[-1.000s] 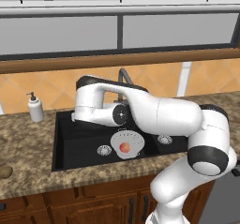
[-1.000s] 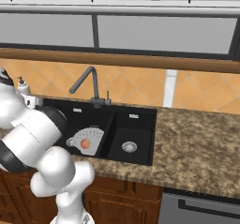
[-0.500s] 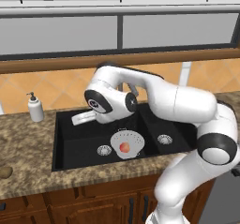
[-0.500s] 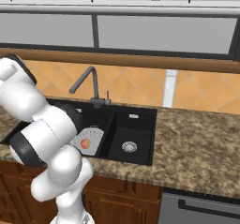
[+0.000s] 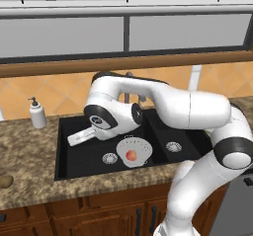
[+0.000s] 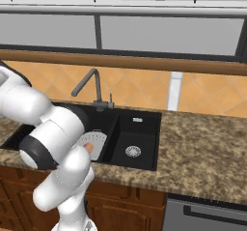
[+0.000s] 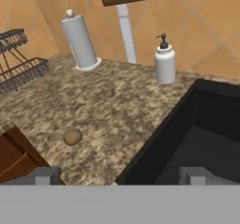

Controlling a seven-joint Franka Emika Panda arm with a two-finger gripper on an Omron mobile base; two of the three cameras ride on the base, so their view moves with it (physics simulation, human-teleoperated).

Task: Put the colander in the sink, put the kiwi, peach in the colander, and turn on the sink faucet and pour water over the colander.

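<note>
Left base view: one colander [image 5: 132, 151] holding one peach [image 5: 131, 155], one kiwi [image 5: 5, 181] lower left; gripper [image 7: 119, 175] spread, swung further left.

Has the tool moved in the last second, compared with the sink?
Yes. In the left base view the tool has swung leftward over the sink, away from the colander toward the soap bottle side.

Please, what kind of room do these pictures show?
Most likely a home kitchen: a black rectangular double-basin sink set in a speckled brown granite counter, a dark grey gooseneck faucet, and a white soap pump bottle.
</note>
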